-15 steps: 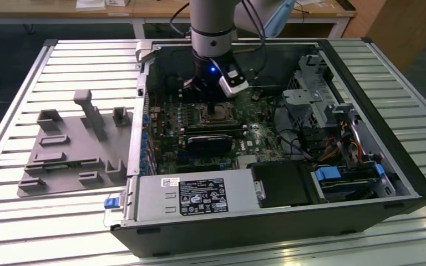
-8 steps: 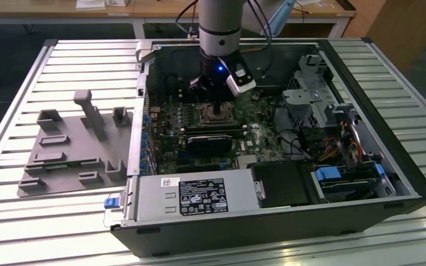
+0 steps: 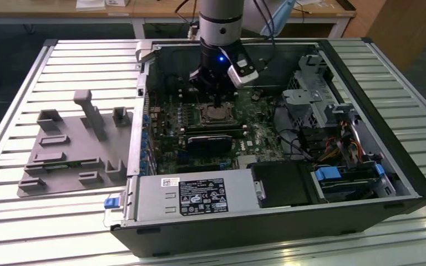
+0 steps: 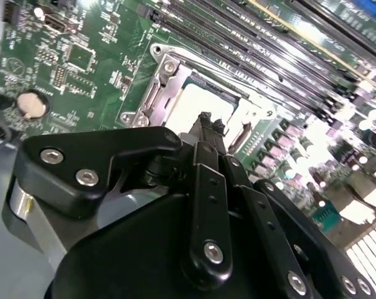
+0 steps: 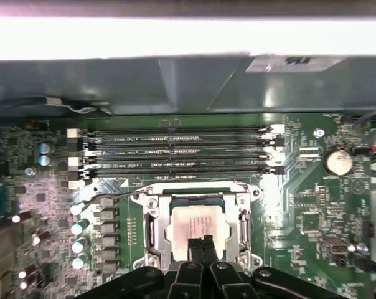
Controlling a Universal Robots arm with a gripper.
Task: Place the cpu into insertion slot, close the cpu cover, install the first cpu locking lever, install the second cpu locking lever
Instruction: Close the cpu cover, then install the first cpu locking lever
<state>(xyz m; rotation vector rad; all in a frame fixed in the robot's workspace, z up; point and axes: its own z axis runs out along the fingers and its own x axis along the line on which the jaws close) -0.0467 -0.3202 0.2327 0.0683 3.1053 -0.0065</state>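
pincer (image 5: 200, 243): fingers shut tog., nothing held | tips directly over cpu (image 5: 197, 223) top, contact unclear | cpu lies flat within cpu cover (image 5: 152, 225) frame on motherboard (image 5: 312, 205), near mem slots (image 5: 175, 149)

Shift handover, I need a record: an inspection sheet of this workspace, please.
Surface: slatted metal table, carrying an open computer case.
Job's things: cpu lies flat in the window of the cpu cover, which is down around it.
Clutter: grey fixture tray on the table, at the exterior view's left of the case.
Grippers: gripper shut, tips just over the cpu.
Cables: loose wiring inside the case, at the exterior view's right of the motherboard.
Surroundings: wooden desk behind the table.
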